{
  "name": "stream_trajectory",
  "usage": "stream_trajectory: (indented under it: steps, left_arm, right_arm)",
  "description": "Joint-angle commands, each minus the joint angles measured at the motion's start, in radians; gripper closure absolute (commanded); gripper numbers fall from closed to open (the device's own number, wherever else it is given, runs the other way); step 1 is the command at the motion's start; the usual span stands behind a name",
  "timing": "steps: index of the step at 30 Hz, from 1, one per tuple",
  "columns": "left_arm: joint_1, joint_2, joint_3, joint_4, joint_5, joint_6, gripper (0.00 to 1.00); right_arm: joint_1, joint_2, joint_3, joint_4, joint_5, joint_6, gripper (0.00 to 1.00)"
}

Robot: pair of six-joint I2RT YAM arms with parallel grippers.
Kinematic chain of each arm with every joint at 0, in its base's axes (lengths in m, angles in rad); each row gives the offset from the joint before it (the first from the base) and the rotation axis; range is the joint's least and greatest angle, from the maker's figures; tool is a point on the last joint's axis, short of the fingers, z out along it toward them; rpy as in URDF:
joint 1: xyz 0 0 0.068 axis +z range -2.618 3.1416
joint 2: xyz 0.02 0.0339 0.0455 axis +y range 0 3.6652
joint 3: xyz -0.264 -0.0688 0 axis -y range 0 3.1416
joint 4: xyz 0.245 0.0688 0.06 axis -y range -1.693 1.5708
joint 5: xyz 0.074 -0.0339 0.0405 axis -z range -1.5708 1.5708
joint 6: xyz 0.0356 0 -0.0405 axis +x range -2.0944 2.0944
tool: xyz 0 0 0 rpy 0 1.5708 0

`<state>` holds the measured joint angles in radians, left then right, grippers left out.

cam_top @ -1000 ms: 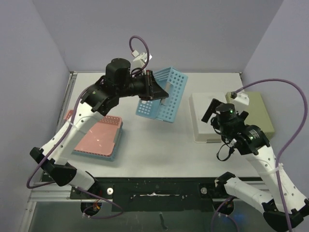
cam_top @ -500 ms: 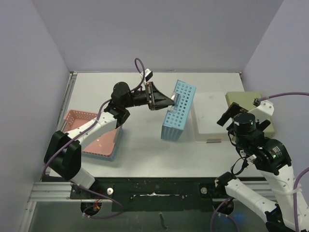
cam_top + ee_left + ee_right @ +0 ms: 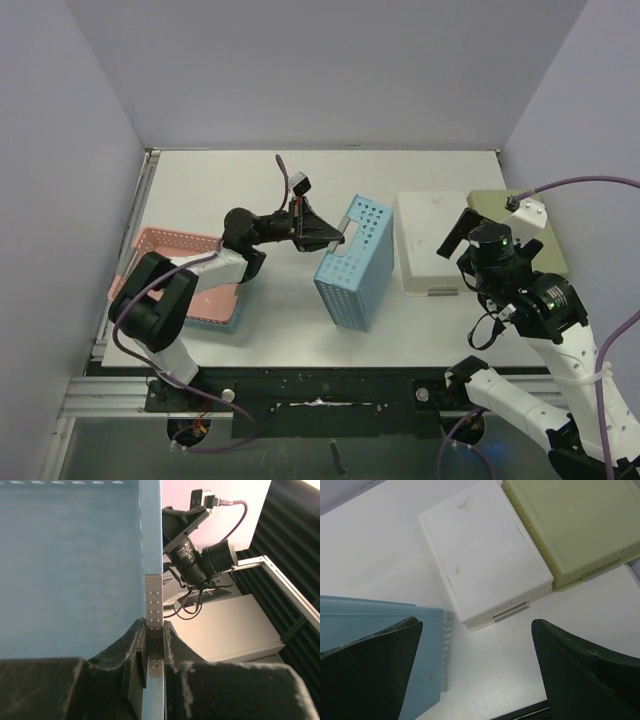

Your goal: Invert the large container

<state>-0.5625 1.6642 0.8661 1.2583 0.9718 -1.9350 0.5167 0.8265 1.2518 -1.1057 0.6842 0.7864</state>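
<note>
Left hand [image 3: 152, 641] is clamped on the rim of the one blue basket [image 3: 352, 265] at the centre of the counter [image 3: 280, 330]. Right hand [image 3: 476, 677] has its fingers apart. At 3 o'clock lie one white box [image 3: 428, 243] and one green box [image 3: 540, 232]; at 9 o'clock, one pink tray [image 3: 170, 250].

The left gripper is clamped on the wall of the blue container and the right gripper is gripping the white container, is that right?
Not quite. The left gripper is clamped on the wall of the blue container, but the right gripper grips nothing: the right wrist view shows it open, above the white container.
</note>
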Motion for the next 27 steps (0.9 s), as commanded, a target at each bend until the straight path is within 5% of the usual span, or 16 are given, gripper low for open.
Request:
stream_trajectory:
  steps: [1, 6, 9, 13, 20, 24, 26, 27]
  left_arm:
    - [0.080, 0.084, -0.023, 0.483, 0.010, -0.280, 1.00]
    - [0.172, 0.177, -0.023, 0.537, 0.080, -0.337, 0.98]
    - [0.241, 0.221, -0.010, 0.539, 0.161, -0.317, 0.63]
    - [0.335, 0.231, 0.014, 0.475, 0.262, -0.228, 0.36]
    - [0.519, 0.225, 0.105, 0.276, 0.314, -0.084, 0.29]
    - [0.525, 0.236, 0.197, -0.077, 0.307, 0.194, 0.28]
    - [0.517, 0.224, 0.278, -0.488, 0.293, 0.342, 0.28]
    - [0.510, 0.224, 0.360, -0.784, 0.235, 0.735, 0.27]
  right_arm:
    - [-0.006, -0.003, -0.011, 0.057, -0.022, -0.009, 0.02]
    - [-0.006, 0.006, -0.023, 0.058, -0.046, -0.007, 0.02]
    - [-0.006, 0.006, -0.027, 0.057, -0.051, -0.003, 0.02]
    - [-0.006, 0.000, -0.040, 0.064, -0.064, 0.006, 0.03]
    - [-0.005, 0.009, -0.082, 0.090, -0.119, 0.023, 0.02]
    - [-0.005, 0.025, -0.099, 0.115, -0.159, 0.028, 0.02]
    - [-0.004, 0.035, -0.097, 0.116, -0.171, 0.030, 0.02]
    - [-0.003, 0.037, -0.096, 0.115, -0.173, 0.031, 0.02]
